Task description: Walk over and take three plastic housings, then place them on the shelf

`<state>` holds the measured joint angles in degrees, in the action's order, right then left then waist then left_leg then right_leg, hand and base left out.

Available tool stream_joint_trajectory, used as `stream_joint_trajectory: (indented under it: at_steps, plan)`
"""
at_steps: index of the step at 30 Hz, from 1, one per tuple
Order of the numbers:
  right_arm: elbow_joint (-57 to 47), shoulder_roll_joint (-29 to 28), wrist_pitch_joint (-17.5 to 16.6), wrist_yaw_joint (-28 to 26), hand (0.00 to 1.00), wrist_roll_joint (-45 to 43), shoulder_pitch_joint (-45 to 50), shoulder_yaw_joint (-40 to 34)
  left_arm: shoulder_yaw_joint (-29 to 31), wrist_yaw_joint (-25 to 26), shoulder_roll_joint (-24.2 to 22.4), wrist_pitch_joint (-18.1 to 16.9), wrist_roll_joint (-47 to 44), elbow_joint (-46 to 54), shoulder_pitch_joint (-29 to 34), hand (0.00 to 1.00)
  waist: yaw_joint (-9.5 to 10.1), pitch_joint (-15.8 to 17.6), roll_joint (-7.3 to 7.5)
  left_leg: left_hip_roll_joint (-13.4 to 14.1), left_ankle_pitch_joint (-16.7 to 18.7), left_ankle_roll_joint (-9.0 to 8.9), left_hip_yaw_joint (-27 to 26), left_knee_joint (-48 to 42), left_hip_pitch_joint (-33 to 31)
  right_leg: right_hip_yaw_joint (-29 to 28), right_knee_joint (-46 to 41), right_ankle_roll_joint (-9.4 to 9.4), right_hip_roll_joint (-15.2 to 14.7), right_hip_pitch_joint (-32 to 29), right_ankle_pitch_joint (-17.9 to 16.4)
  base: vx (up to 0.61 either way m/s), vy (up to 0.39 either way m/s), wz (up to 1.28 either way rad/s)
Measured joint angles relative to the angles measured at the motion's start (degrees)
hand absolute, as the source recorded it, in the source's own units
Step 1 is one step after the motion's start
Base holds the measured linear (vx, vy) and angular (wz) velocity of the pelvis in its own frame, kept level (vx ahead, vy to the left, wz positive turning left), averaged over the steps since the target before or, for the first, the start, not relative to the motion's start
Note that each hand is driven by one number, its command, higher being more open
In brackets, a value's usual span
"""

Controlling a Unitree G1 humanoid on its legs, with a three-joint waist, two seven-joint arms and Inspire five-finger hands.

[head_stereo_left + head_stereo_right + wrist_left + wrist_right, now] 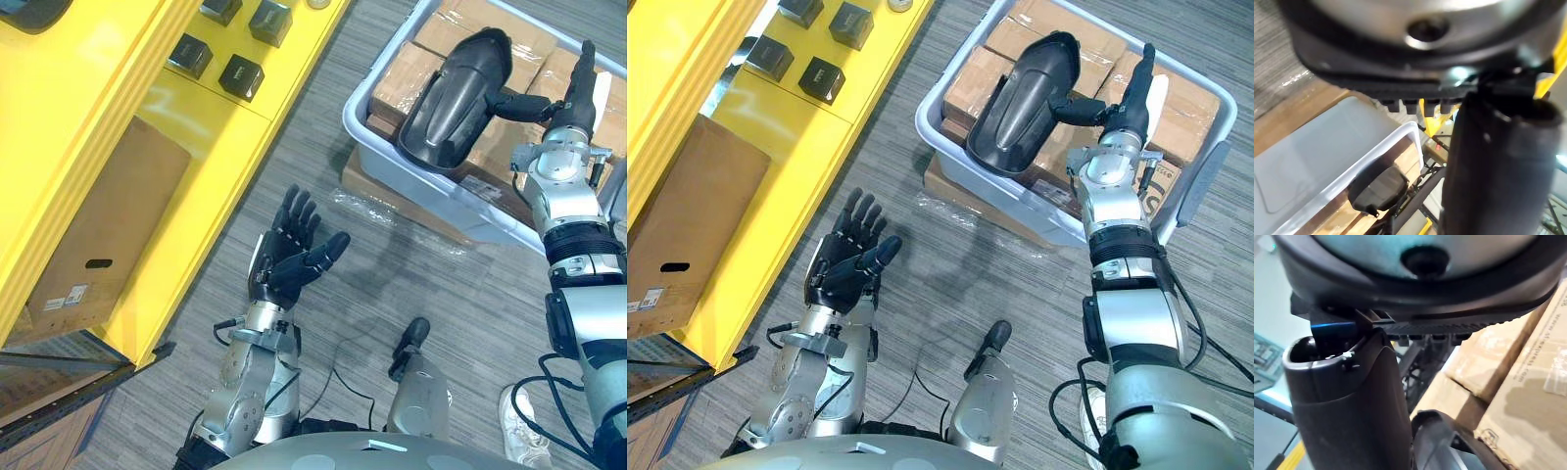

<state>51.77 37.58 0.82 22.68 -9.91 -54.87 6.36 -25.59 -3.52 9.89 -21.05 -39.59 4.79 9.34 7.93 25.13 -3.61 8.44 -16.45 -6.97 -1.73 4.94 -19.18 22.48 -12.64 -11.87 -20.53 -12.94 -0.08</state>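
A black plastic housing (pixel 456 93) lies on cardboard boxes (pixel 411 73) inside a grey bin (pixel 392 147). My right hand (pixel 578 93) is at the housing's right end, fingers straight and pointing away, and its thumb (pixel 517 104) reaches to the housing's edge. The right wrist view has the thumb (pixel 1347 406) close up, with the housing's dark rim (pixel 1442 440) beside it. Over the carpet, my left hand (pixel 289 255) is open and holds nothing. The housing (pixel 1376 188) and bin (pixel 1327 161) also appear in the left wrist view.
The yellow shelf (pixel 147 137) runs along the left, with several small black boxes (pixel 240 76) and a cardboard box (pixel 103 230) on its lower level. Flat cardboard (pixel 392 201) lies under the bin. A white shoe (pixel 519 426) is at the lower right.
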Motion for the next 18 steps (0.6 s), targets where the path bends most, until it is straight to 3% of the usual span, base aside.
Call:
stream_joint_trajectory:
  at_steps: [8, 12, 13, 18]
  plan:
    - [5.1, 0.0, 1.5, -1.4, 1.0, -0.4, -2.8, 1.3, -1.6, 0.4, -1.4, 0.0, 0.0, -3.0, -2.6, 1.0, 0.93, 0.7, -2.8, -0.2, -0.3, 0.04, 1.4, 0.0, -1.4, 1.5, -0.2, -0.06, -0.1, -0.2, -0.1, -0.02, -0.037, 0.08]
    - [7.0, 0.0, 3.9, -2.4, 1.0, -0.6, -3.3, 2.7, -1.6, 0.5, -1.8, 0.0, 0.0, -3.1, -2.8, 1.0, 1.23, 0.7, -2.89, -0.5, -0.7, 0.1, 2.1, 0.0, -2.3, 2.3, -0.2, -0.06, -0.3, -0.5, -0.1, -0.03, -0.04, 0.12]
    - [7.0, 0.0, 4.6, -2.6, 0.0, -0.6, -3.6, 2.8, -1.6, 0.5, -1.8, 0.1, -0.1, -3.1, -2.8, 1.0, 1.26, 0.7, -2.89, -0.7, -0.8, 0.15, 2.2, 0.0, -2.3, 2.3, -0.3, -0.06, -0.5, -0.5, -0.1, -0.03, -0.037, 0.08]
    - [8.7, 1.3, 7.5, -4.7, 0.0, 0.6, -4.8, 3.3, -1.6, 0.5, -1.8, 0.1, -0.1, -3.1, -3.0, 1.0, 1.16, 0.7, -2.91, -0.9, -0.8, 0.2, 2.2, 0.0, -2.2, 2.3, -0.4, -0.04, -0.6, -0.4, -0.1, -0.04, -0.025, 0.0]
